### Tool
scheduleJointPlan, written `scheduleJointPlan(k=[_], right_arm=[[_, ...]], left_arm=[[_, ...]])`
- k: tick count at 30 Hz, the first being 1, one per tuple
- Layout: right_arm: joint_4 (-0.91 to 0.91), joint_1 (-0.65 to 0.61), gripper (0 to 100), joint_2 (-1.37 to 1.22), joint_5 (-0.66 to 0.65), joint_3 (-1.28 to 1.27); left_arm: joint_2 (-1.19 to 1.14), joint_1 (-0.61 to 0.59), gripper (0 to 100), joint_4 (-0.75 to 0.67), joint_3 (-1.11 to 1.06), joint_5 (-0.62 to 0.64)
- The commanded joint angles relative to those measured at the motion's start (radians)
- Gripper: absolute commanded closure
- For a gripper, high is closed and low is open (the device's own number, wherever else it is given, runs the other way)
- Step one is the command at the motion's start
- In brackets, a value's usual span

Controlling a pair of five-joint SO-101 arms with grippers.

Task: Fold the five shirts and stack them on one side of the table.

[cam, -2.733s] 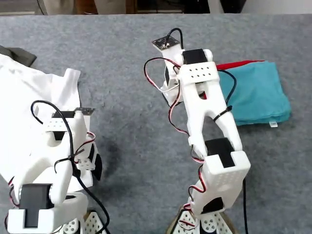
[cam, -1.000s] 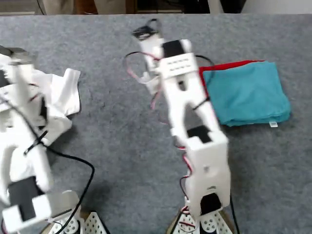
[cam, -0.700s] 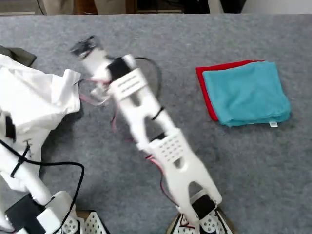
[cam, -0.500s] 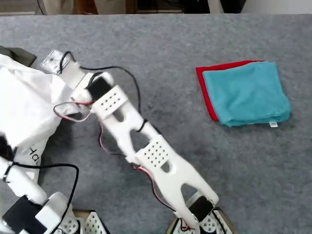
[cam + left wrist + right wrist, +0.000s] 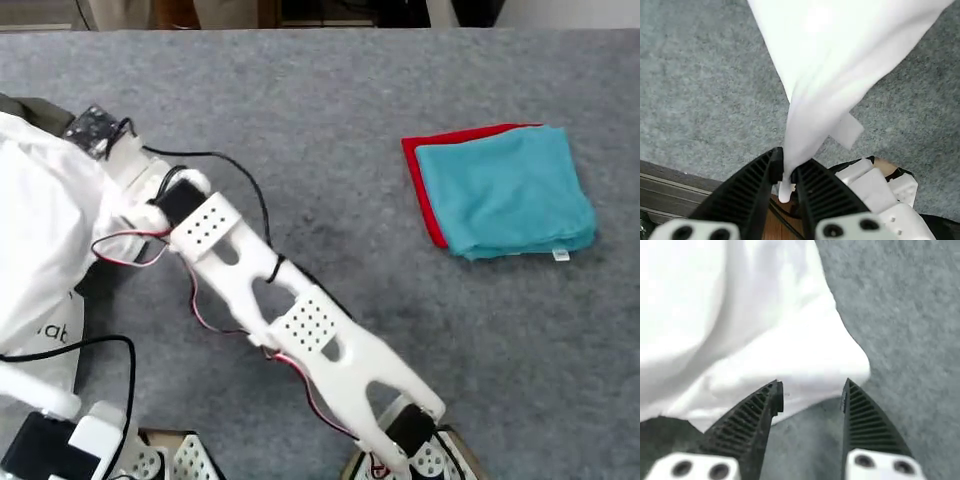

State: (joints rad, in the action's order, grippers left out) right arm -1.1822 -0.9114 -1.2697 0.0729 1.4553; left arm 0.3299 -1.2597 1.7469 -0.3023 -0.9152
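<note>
While the left tool (image 5: 787, 169) pinches the white shirt (image 5: 45, 230) aloft, the right tool (image 5: 812, 390), partly open, has swung across to that shirt's edge, likely for a second grip.

White shirt (image 5: 45, 230): unfolded, bunched, hanging raised at the left side. Teal shirt (image 5: 505, 190): folded, lying on folded red shirt (image 5: 410, 150), right side.

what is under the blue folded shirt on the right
A folded red shirt lies under the blue shirt, its edge showing along two sides. The rest of it, and anything beneath, is covered.
</note>
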Motion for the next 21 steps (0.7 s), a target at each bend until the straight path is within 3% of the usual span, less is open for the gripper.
scheduleJointPlan(k=[1, 14, 18, 21], right_arm=[[0.087, -0.01, 80.3, 0.005, 0.012, -0.018], [0.218, 0.01, 81.2, 0.012, 0.011, -0.17], [0.16, 0.042, 97.6, 0.007, 0.091, -0.124], [0.086, 0.07, 97.4, 0.01, 0.124, -0.084]], left_arm=[[0.035, -0.043, 98, 0.012, 0.012, -0.012], [0.035, -0.186, 98, 0.012, 0.106, -0.092], [0.035, -0.178, 98, 0.012, 0.107, -0.089], [0.035, -0.176, 98, 0.011, 0.109, -0.089]])
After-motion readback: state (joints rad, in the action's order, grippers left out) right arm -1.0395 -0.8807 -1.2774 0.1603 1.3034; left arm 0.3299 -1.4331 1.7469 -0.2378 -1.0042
